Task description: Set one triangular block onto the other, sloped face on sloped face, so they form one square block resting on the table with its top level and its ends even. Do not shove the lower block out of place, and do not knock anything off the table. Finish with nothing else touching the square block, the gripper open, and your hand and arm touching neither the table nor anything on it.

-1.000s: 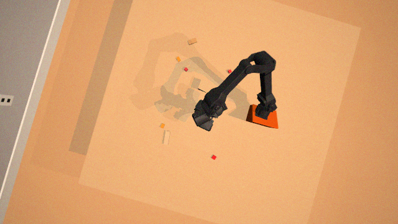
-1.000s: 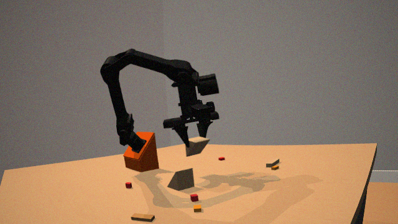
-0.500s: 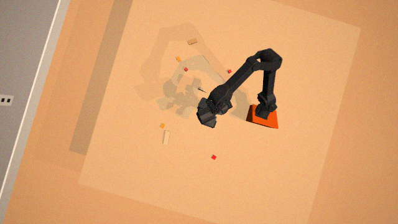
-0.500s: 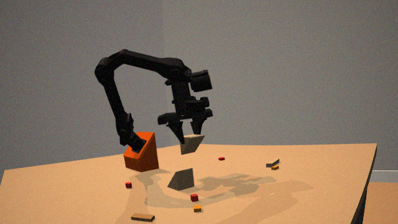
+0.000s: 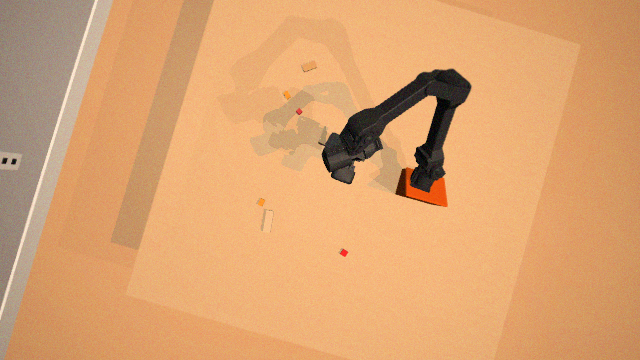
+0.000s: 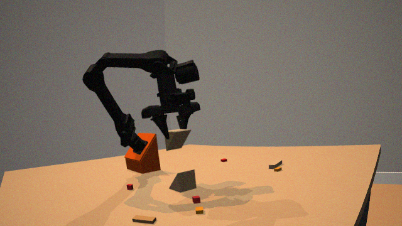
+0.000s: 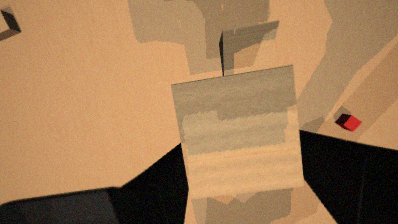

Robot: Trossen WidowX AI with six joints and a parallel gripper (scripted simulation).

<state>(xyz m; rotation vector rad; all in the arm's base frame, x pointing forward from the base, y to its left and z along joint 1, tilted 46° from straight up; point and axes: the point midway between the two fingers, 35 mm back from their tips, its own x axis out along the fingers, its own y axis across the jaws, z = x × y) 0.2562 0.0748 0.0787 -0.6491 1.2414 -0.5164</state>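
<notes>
claw (image 6: 173, 127) grips pale tan wedge (image 6: 176, 139), seemingly point down.

Plain grey walls (image 6: 282, 63) meet at a corner behind a tan table (image 6: 314, 188). A tan-orange floor (image 5: 30, 75) borders it, with soft shadows across the surface.

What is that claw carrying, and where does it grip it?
One triangular block, held in the air by the claw, pinched near its top at two opposite sides.
</notes>
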